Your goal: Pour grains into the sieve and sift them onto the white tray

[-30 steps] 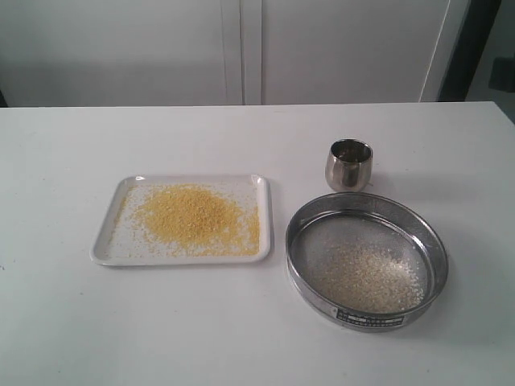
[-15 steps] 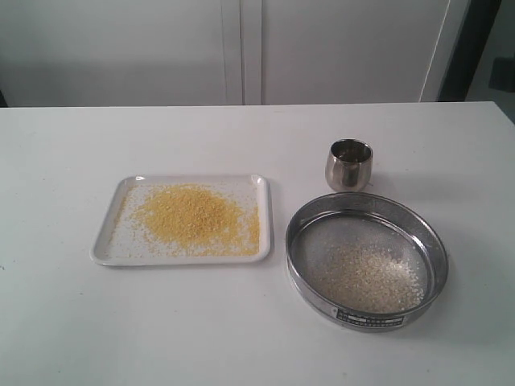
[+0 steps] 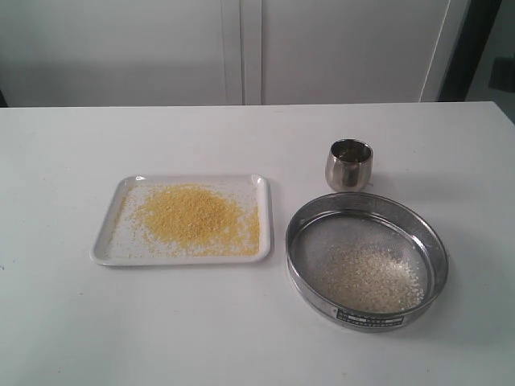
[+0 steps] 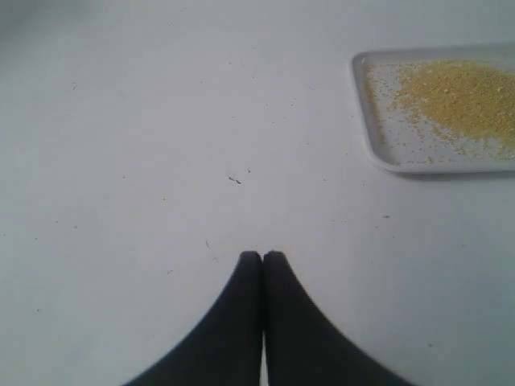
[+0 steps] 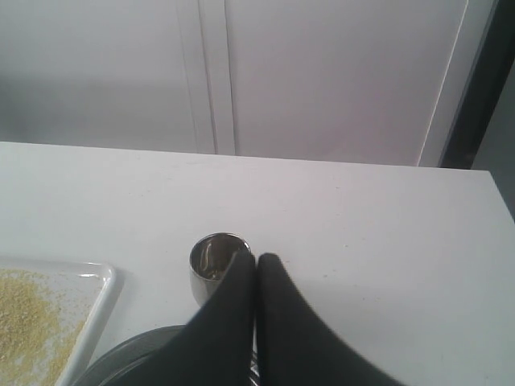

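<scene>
From across the room, the white tray [image 3: 102, 241] lies flat on the table [image 3: 161, 330], with wide bare tabletop on its near, far and left sides. Golden grains [image 3: 193, 215] are heaped inside it, spreading towards its right rim. Just beside that right rim, apart by a narrow strip of table, sits the sieve [image 3: 299, 241], with pale grains [image 3: 370, 277] lying on its mesh. A steel cup [image 3: 348, 165] stands upright beyond the sieve, close to its far rim and further from the tray.

In the left wrist view, the left gripper [image 4: 262, 256] hangs over bare table, its jaws pressed together on nothing. A corner of the tray [image 4: 364, 112] shows well apart from the tips, with open surface between.

In the right wrist view, the right gripper [image 5: 256, 259] has its jaws closed and empty too. The cup [image 5: 208, 259] sits just past its tips, the sieve's rim [image 5: 133, 352] below them, and the tray's corner [image 5: 103, 299] off to one side.
</scene>
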Tool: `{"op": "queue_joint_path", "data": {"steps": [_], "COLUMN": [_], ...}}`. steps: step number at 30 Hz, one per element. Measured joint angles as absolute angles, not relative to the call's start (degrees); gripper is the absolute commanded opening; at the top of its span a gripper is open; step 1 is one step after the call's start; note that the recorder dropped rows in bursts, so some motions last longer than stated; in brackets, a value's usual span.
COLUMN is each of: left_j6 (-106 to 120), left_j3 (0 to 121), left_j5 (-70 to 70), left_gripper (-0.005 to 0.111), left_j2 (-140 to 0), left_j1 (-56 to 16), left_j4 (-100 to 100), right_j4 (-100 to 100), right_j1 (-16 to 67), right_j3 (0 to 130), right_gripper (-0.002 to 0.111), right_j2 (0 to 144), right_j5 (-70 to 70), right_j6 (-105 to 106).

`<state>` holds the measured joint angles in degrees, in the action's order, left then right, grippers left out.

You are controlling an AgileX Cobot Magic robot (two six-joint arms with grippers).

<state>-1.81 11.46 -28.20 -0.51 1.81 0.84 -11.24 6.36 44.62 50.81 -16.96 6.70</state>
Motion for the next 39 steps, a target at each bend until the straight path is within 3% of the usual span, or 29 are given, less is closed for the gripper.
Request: {"op": "queue_joint_path", "data": {"steps": [39], "left_j6": [0.0], "left_j3": [1.84], "left_j5": [-21.88], "left_gripper": [0.0], "left_j2": [-0.25], "left_j1": [1.81], "left_j4": [1.73], "right_j4": [-11.24], "right_j1": [6.36], "right_j3": [44.62], "right_gripper": [0.0], "right_j2": [50.81], "right_j5": [-16.96], "right_j6": [6.7]}}
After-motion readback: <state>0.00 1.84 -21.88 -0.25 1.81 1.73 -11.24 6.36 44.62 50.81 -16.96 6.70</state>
